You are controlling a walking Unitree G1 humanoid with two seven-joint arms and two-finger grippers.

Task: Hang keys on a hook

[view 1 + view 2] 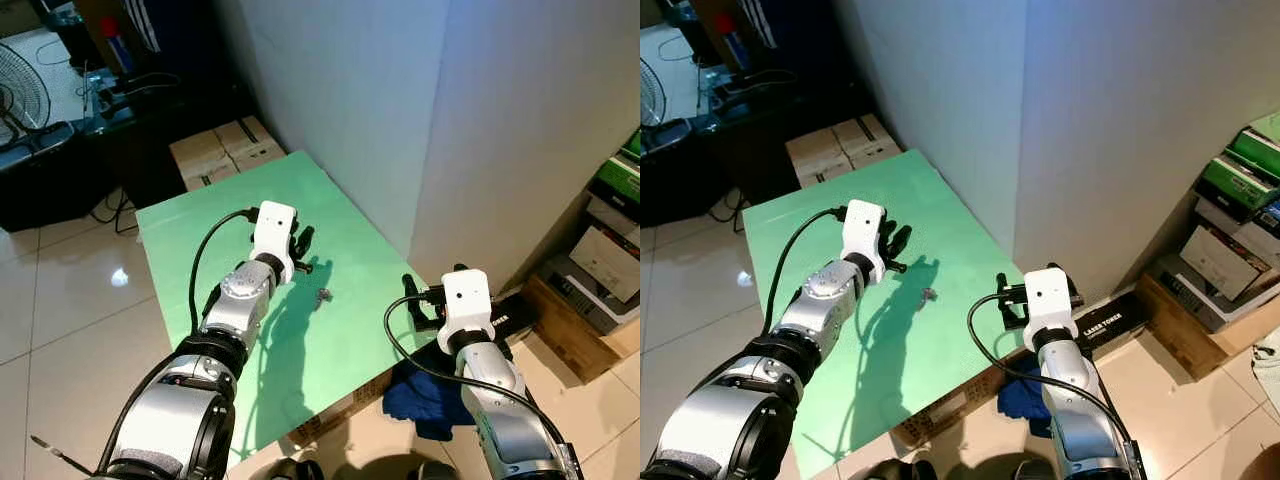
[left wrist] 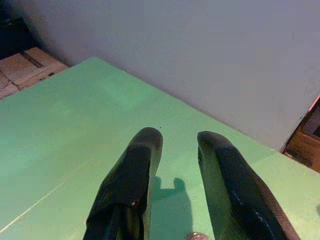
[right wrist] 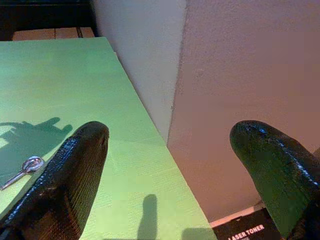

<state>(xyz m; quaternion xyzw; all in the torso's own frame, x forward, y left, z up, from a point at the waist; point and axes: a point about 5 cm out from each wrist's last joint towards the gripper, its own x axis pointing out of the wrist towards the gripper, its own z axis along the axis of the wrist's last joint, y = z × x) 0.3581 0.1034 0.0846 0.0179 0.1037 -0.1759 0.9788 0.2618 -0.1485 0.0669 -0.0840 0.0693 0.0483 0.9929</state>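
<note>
A grey wall (image 1: 400, 110) with an outward corner stands behind a green counter (image 1: 200, 230), which lies low over the tiled floor (image 1: 60, 300). Cardboard boxes (image 1: 225, 150) sit at the counter's far end, and a black toner box (image 1: 1110, 322) lies on the floor by the wall's corner, near a blue cloth (image 1: 425, 400).

The left gripper (image 1: 300, 245) hovers over the middle of the counter, its jaws released with a narrow gap between the two black fingers (image 2: 132, 190). The right gripper (image 1: 425, 300) hangs at the counter's near right edge, close to the wall corner, its jaws spread wide and holding nothing.

The key (image 1: 323, 294) lies flat on the green surface between the two grippers, just beside the left one. It is small, silvery metal, with a round ring head (image 3: 33, 163) and a thin shaft; finer detail is too small to tell.
</note>
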